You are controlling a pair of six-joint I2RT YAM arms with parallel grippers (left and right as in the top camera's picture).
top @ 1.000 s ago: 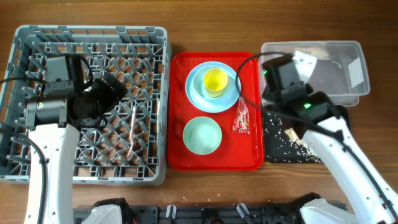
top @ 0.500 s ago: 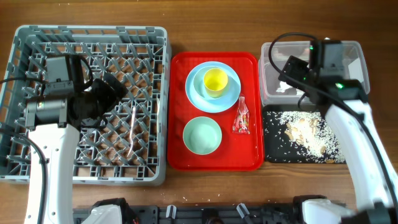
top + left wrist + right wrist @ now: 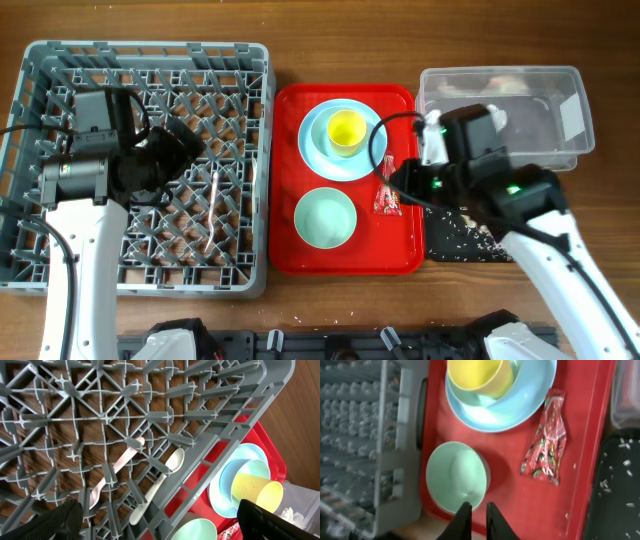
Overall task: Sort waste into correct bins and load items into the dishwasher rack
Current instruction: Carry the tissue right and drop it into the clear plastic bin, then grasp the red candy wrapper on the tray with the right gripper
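Right arm hung over the red tray, the wrapper not yet sorted.

The small clear-and-red plastic wrapper (image 3: 547, 440) lay flat on the red tray (image 3: 405, 255), just right of the light blue plate (image 3: 318, 150); its print was too small to read. The yellow cup (image 3: 346, 130) sat on that plate, with the pale green bowl (image 3: 325, 217) nearer the front. The right gripper (image 3: 476, 517) had its jaws drawn almost together, clenched on nothing. The left gripper (image 3: 162, 522) hovered over the grey rack (image 3: 150, 47), its jaws spread wide and empty. Below it a white spoon (image 3: 162, 475) and a second pale utensil (image 3: 117, 467) lay among the pegs. Rice scraps (image 3: 470, 235) speckled the black tray (image 3: 432, 250), beside the clear tub (image 3: 560, 100) on the worktop (image 3: 340, 40).
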